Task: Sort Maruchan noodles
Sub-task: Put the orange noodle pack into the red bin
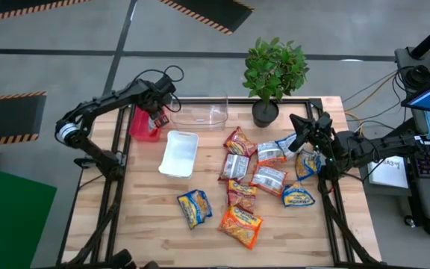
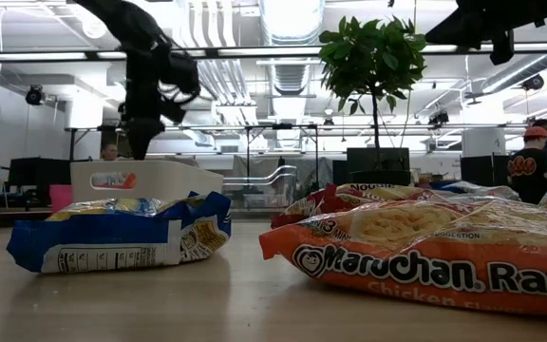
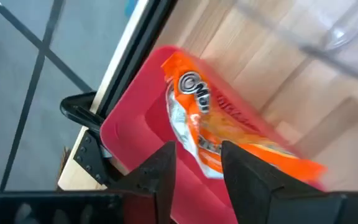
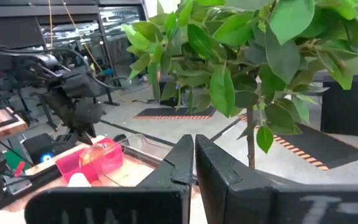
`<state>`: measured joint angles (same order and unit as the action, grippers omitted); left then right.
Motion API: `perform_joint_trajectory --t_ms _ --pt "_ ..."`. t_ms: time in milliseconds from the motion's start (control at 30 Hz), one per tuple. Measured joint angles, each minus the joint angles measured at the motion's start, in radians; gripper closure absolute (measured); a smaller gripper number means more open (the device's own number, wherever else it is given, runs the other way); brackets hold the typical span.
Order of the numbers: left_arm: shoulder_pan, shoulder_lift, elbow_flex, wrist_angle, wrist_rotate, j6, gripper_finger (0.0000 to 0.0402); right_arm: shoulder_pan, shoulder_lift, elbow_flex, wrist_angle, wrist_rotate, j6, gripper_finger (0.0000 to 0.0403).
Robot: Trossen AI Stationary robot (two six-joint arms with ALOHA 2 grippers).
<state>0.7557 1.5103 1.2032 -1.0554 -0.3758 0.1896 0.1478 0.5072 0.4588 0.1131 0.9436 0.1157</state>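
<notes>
Left claw drops an orange packet into the red tray.

My left claw (image 3: 194, 168) hangs over the red tray (image 3: 135, 134) at the counter's (image 1: 148, 224) back-left corner, fingers parted narrowly; the orange packet (image 3: 216, 134) lies in the tray just beyond them, released I judge. My right claw (image 4: 193, 163) waits shut, empty, above the counter's right side near the plant (image 1: 275, 71). The other packets (image 1: 256, 179) lie mid-counter. Next I need to lift clear and pick another packet.
</notes>
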Motion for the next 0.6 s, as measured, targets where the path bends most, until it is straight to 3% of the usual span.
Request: perform_joint_trajectory --t_ms 167,467,600 --pt "-0.054 -0.119 0.0 0.063 0.021 -0.058 0.0286 0.0 0.0 0.0 -0.004 0.0 -0.027 0.0394" --pt "-0.201 -0.33 -0.058 0.39 0.404 -0.12 0.0285 0.0 0.0 0.004 0.003 -0.003 0.0 0.0394" --pt "-0.33 -0.402 -0.136 0.561 0.472 -0.204 0.0285 0.0 0.0 0.005 -0.002 -0.009 0.147 0.0394"
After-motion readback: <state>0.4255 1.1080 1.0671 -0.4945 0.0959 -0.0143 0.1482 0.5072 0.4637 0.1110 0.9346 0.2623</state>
